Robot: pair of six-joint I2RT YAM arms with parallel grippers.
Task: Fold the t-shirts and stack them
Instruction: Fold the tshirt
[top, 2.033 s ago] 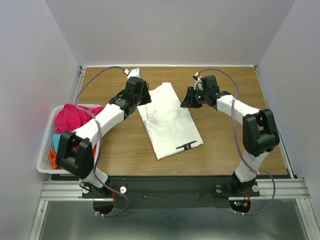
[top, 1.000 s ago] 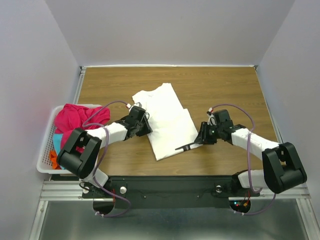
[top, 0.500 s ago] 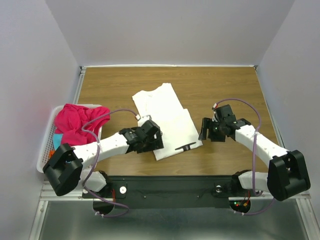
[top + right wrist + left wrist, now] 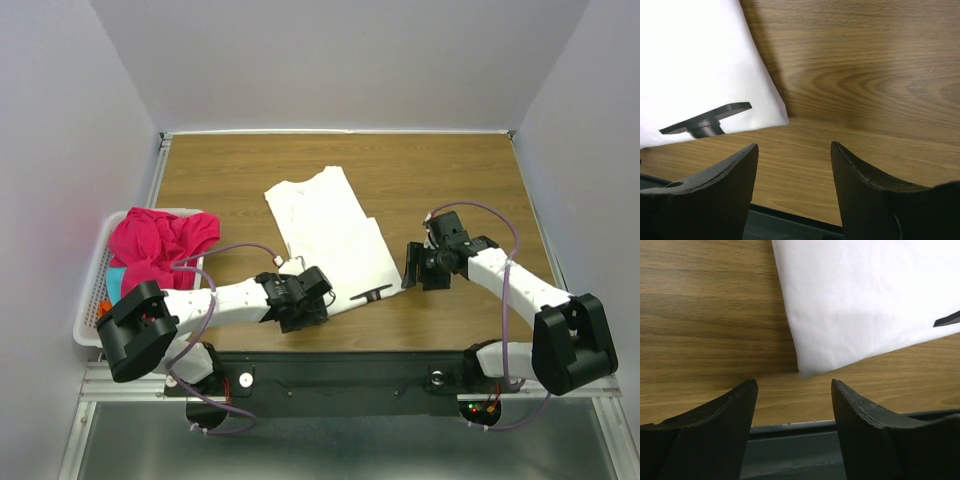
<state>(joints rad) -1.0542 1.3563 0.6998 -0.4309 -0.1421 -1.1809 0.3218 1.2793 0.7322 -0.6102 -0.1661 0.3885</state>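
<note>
Both arms have swung back from the far end of the white t-shirt (image 4: 335,235) to its near hem, and both pincers have opened out.

Left pincer (image 4: 793,384): fingers apart, holding nothing, hovering just short of the shirt's near-left corner, which points into the gap between them. Right pincer (image 4: 794,145): fingers also apart and empty, just beside the near-right corner, where a black T-shaped tab lies on the cloth.

Beyond them, the white shirt lies flat on the wooden bench (image 4: 450,180), folded into a long strip running away from the arms, with 1 sleeve poking out at the far left. At the bench's left edge stands a white basket (image 4: 88,300) holding a crumpled magenta t-shirt (image 4: 155,245), with a cyan one (image 4: 115,275) and an orange one (image 4: 103,312) showing beneath.

The step in hand looks like gripping the 2 near corners to fold the hem up toward the collar. To do it well, each pincer should come down low enough to catch every layer at its corner. Both should then lift together and travel evenly, so the strip doubles over squarely without twisting or dragging.
</note>
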